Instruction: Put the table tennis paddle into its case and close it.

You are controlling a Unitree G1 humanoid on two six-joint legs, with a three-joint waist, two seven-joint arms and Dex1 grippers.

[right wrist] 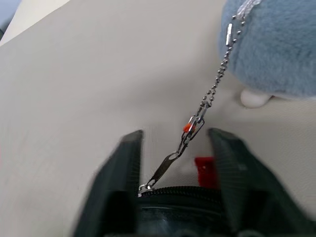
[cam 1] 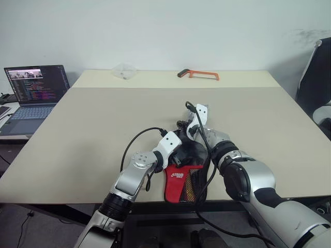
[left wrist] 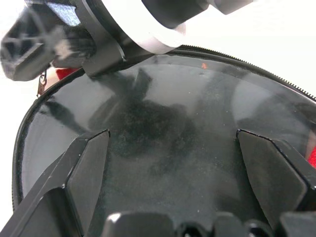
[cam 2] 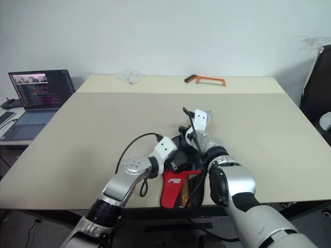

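Note:
The case (cam 1: pixel 178 178), black with a red logo panel, lies at the table's near edge between my arms. Inside its zip rim (left wrist: pixel 237 59) sits a glossy black round surface (left wrist: pixel 163 123), the case's own cover; the paddle is hidden. My left gripper (left wrist: pixel 173 133) hangs open just above that surface, fingers wide apart. My right gripper (right wrist: pixel 175 136) is at the far end of the case, its blurred fingers standing apart on either side of the metal zipper pull (right wrist: pixel 165 170). A bead chain (right wrist: pixel 217 84) links the pull to a blue plush charm (right wrist: pixel 276 44).
An orange-framed hacksaw (cam 1: pixel 199 74) and a clear plastic bag (cam 1: pixel 124 71) lie at the table's far edge. An open laptop (cam 1: pixel 33 98) sits on a side desk to the left. A chair (cam 1: pixel 318 77) stands at the right. Black cables loop over both wrists.

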